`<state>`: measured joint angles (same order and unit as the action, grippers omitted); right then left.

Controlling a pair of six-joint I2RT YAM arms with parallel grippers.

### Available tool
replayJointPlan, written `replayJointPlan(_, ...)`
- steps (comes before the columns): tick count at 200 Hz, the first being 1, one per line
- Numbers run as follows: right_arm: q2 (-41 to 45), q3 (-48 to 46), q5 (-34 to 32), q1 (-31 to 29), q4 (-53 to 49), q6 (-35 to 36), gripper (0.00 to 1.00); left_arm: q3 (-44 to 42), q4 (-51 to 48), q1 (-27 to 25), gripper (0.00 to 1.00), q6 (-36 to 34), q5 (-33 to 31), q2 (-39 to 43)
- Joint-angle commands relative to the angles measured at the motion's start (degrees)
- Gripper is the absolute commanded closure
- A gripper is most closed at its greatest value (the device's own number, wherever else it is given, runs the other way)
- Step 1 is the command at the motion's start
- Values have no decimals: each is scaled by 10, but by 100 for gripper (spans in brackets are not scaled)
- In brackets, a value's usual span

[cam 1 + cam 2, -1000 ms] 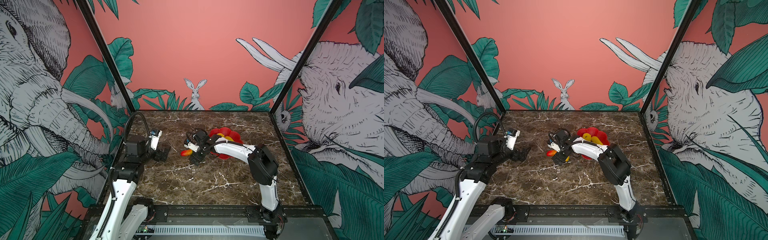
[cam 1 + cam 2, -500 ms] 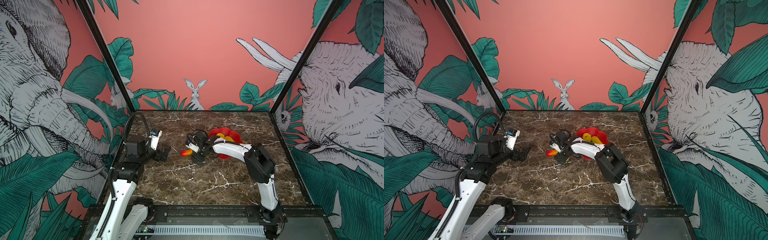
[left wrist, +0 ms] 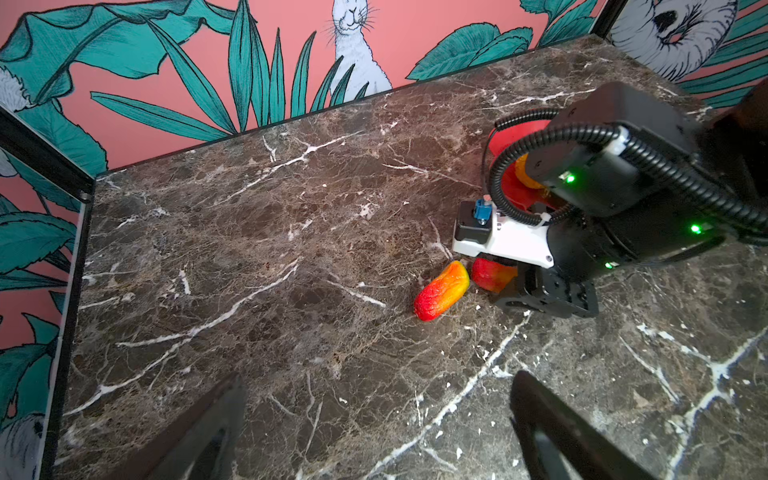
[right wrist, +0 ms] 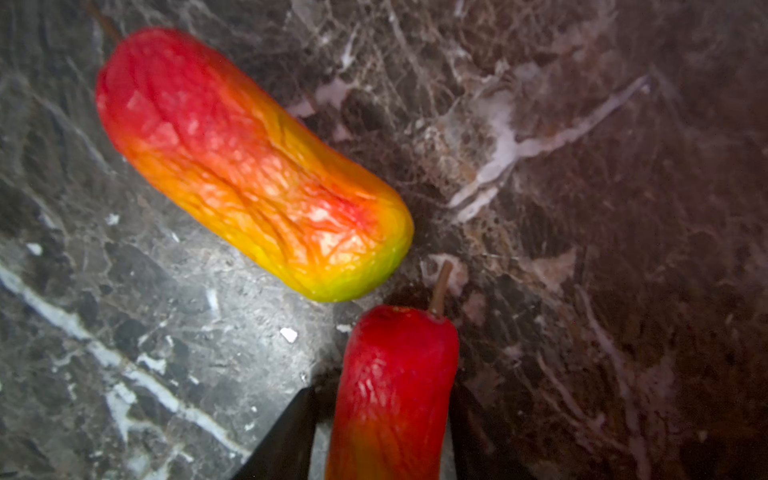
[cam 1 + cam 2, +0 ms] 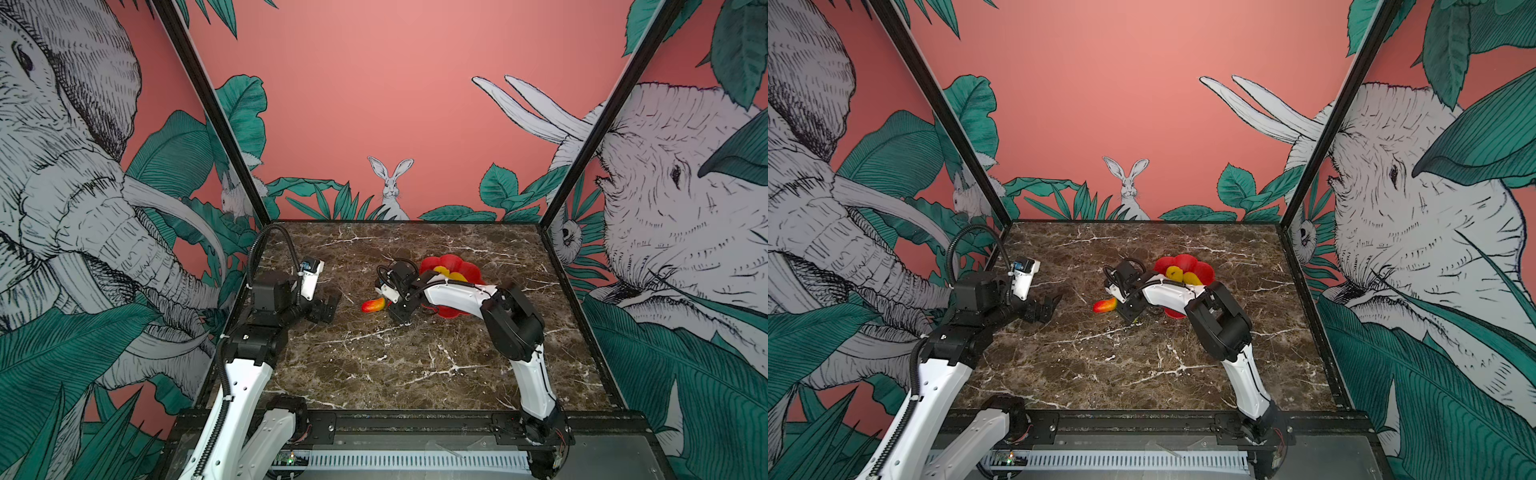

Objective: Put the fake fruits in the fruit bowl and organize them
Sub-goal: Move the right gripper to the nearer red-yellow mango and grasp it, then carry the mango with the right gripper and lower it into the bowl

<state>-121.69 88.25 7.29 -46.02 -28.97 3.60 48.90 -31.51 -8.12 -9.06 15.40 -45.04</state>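
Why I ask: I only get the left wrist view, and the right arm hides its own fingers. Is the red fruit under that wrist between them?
Observer: Yes. In the right wrist view the right gripper has a black finger on each side of the stemmed red fruit; a firm pinch I cannot confirm.
Operator: What's in the bowl?
Observer: In both top views, two yellow fruits lie in the fruit bowl.
Operator: Do the red fruits touch?
Observer: No, the other red-orange fruit lies just clear of the stem.
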Motion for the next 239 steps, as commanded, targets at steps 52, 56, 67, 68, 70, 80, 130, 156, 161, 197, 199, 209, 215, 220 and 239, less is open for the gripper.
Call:
replayJointPlan(52, 50, -9, -3, 3, -16, 2, 85, -1, -6, 1, 0, -4, -2, 11)
replayJointPlan(56, 59, -11, -1, 4, -17, 3, 86, 0, -6, 1, 0, -4, -3, 11)
replayJointPlan(67, 82, -18, 6, 7, -14, 0, 89, 0, -7, 0, 0, -4, -3, 11)
replayJointPlan(68, 84, -19, 7, 7, -13, -1, 89, -1, -7, 1, 0, -4, -3, 11)
replayJointPlan(70, 88, -21, 10, 8, -12, -1, 90, 0, -7, 0, 0, -3, -3, 11)
replayJointPlan(80, 111, -29, 20, 11, -9, -4, 91, -1, -7, 1, 0, -3, -3, 11)
replayJointPlan(130, 198, -64, -4, 38, 2, -3, 91, -1, -7, 1, 0, -3, -3, 14)
replayJointPlan(156, 204, -74, -68, 61, 0, -7, 91, -1, -7, 0, 0, -3, -3, 15)
replayJointPlan(161, 202, -76, -80, 65, -1, -7, 91, -1, -7, 0, 0, -3, -4, 16)
replayJointPlan(197, 199, -102, -117, 85, -2, 9, 91, -2, -7, 1, 0, -3, -5, 15)
replayJointPlan(199, 198, -105, -116, 85, -2, 11, 91, -1, -7, 1, 0, -3, -5, 15)
replayJointPlan(209, 197, -111, -112, 92, -4, 20, 90, -1, -7, 1, 0, -4, -4, 15)
replayJointPlan(215, 195, -114, -112, 96, -8, 25, 90, -1, -7, 1, 0, -3, -4, 15)
replayJointPlan(220, 193, -116, -112, 99, -12, 29, 90, -1, -7, 1, 0, -3, -4, 15)
replayJointPlan(239, 184, -119, -110, 107, -28, 42, 89, -2, -7, 1, 0, -3, -4, 15)
